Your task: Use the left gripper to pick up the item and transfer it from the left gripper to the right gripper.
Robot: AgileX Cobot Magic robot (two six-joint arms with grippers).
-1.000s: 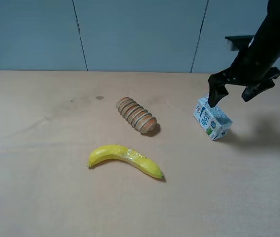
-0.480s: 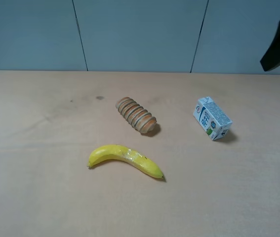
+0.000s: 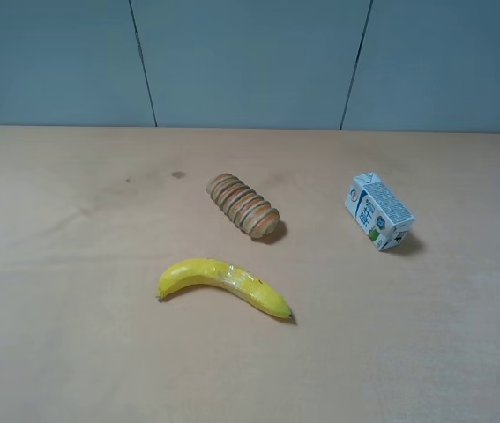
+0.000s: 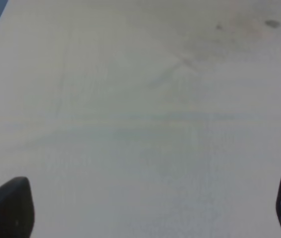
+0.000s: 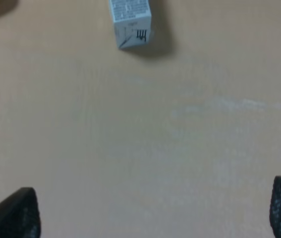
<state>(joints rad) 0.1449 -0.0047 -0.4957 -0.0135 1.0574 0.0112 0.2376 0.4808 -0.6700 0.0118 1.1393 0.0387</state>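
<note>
The counter (image 3: 73, 352) is stretching wide and tan beneath me, a pale blue panelled wall (image 3: 250, 62) standing behind its far edge. From the high camera neither of my arms is showing over it.

The banana (image 3: 223, 284) is lying on its side toward the near middle of the counter, curving with its tip pointing to the right. Beyond it, near the centre, the ribbed wooden cylinder (image 3: 244, 206) is lying at a slant, apart from the banana.

The milk carton (image 3: 379, 211) is sitting on the counter at the right side, well apart from the cylinder, tilted on a diagonal and casting a small shadow on its right. Nothing is touching it. My right wrist camera is also catching the carton (image 5: 130, 22) on the bare counter, well away from my fingertips.

My left gripper (image 4: 145, 208) is hanging over a bare stretch of counter, its two dark fingertips (image 4: 9, 208) showing only at opposite edges of the wrist view, spread wide apart and gripping nothing.

My right gripper (image 5: 152, 210) is likewise spread wide, its fingertips (image 5: 16, 213) sitting at the two corners of its wrist view, with nothing between them.
</note>
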